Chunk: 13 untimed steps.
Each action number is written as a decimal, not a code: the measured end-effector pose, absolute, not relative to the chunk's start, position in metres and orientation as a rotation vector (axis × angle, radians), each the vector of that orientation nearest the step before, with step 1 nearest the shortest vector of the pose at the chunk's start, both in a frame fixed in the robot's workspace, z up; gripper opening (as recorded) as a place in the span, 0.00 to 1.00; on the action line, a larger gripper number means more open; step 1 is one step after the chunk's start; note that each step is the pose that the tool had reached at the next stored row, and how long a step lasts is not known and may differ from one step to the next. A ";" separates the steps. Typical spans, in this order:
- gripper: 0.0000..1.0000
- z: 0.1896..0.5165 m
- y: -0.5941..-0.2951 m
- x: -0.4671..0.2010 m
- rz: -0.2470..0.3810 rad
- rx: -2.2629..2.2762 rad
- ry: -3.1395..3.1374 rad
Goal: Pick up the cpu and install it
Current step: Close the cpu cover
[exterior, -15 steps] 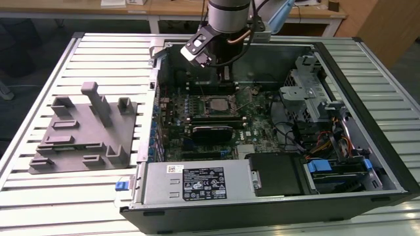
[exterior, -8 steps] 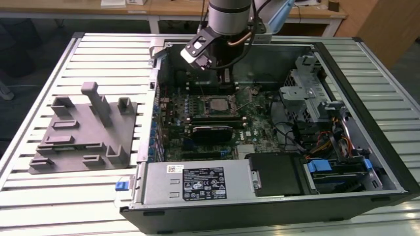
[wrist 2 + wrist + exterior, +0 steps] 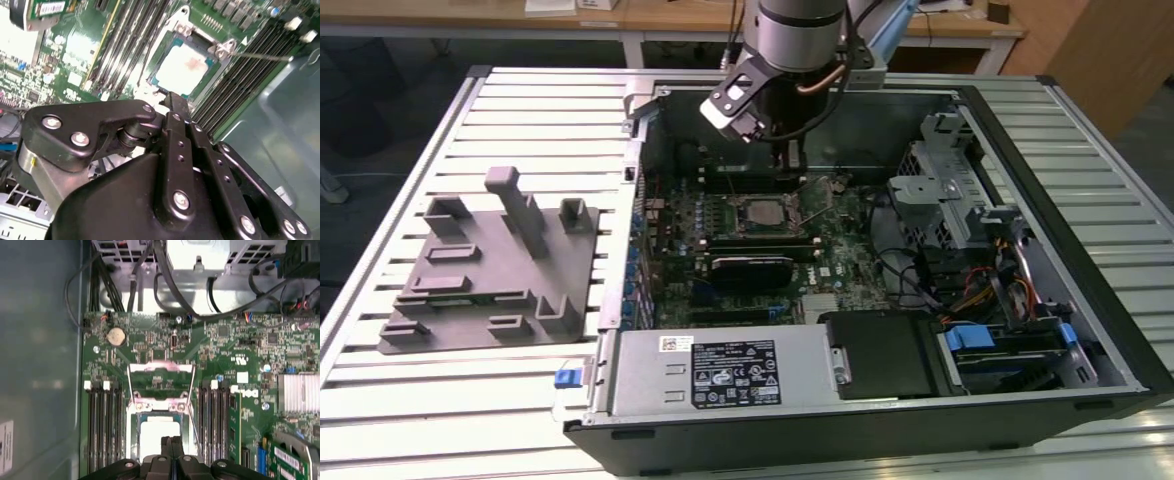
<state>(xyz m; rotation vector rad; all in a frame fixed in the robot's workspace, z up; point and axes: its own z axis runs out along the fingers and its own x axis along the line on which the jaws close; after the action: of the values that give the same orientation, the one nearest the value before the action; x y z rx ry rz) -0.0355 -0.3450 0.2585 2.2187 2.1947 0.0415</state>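
Nearly done (by the look), with cpu [image 3: 187, 67] seated in socket [image 3: 134, 426], frame [image 3: 161, 368] tipped up and not yet clamped, and gripper [image 3: 171, 450] pinched shut on nothing, hovering at one o'clock from cpu in the exterior view.

The power supply's label [image 3: 734, 372] (black, with white print) is unreadable.

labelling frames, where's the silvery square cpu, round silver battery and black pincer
silvery square cpu [image 3: 187, 67], second wrist view, metal top
round silver battery [image 3: 116, 336], first wrist view, its face
black pincer [image 3: 171, 440], first wrist view, between fingertips
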 end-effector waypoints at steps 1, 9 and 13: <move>0.11 0.258 -0.345 -0.035 0.042 2.219 2.195; 0.11 0.266 -0.345 -0.034 0.042 2.219 2.195; 0.11 0.266 -0.345 -0.026 0.041 2.219 2.195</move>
<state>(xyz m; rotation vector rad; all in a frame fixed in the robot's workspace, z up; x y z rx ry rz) -0.0261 -0.3449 0.2661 2.2189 2.1951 0.0408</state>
